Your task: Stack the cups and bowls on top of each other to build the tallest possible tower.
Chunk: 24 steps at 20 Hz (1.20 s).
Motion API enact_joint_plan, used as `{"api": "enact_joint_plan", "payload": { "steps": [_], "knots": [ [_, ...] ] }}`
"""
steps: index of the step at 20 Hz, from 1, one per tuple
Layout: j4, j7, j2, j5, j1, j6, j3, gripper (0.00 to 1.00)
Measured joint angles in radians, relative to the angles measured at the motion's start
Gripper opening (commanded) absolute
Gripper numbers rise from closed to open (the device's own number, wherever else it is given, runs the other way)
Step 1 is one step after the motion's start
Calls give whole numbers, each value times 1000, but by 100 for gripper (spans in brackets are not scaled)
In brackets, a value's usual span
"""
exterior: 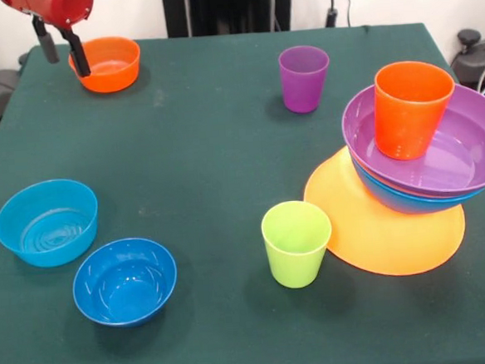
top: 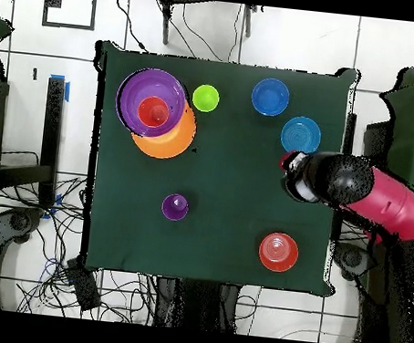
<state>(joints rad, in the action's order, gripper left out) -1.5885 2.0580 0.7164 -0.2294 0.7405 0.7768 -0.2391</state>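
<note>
My gripper (exterior: 67, 66) hangs open and empty at the top left, one finger (exterior: 76, 54) crossing the left rim of the small orange bowl (exterior: 108, 65). From above, the arm's head (top: 313, 176) sits between the light blue bowl (top: 301, 135) and that orange bowl (top: 278, 251), hiding the gripper. The tower stands at the right. Its base is a flat orange-yellow plate (exterior: 379, 235), which carries a blue bowl (exterior: 402, 202), a tilted purple bowl (exterior: 465, 146) and an orange cup (exterior: 410, 108). A purple cup (exterior: 304, 78) and a lime green cup (exterior: 297, 243) stand loose.
Near the front left sit the light blue bowl (exterior: 47, 222) and a dark blue bowl (exterior: 125, 282), both upright. A dark green cloth (exterior: 199, 152) covers the table. Cables and chair legs lie on the floor around it in the overhead view.
</note>
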Motion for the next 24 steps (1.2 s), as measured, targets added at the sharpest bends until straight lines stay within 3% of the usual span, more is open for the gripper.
{"api": "enact_joint_plan", "payload": {
  "steps": [11, 24],
  "knots": [
    [-147, 0, 25, -75, 98, 0, -20, 100],
    [-239, 0, 14, -141, 115, 0, -47, 100]
  ]
}}
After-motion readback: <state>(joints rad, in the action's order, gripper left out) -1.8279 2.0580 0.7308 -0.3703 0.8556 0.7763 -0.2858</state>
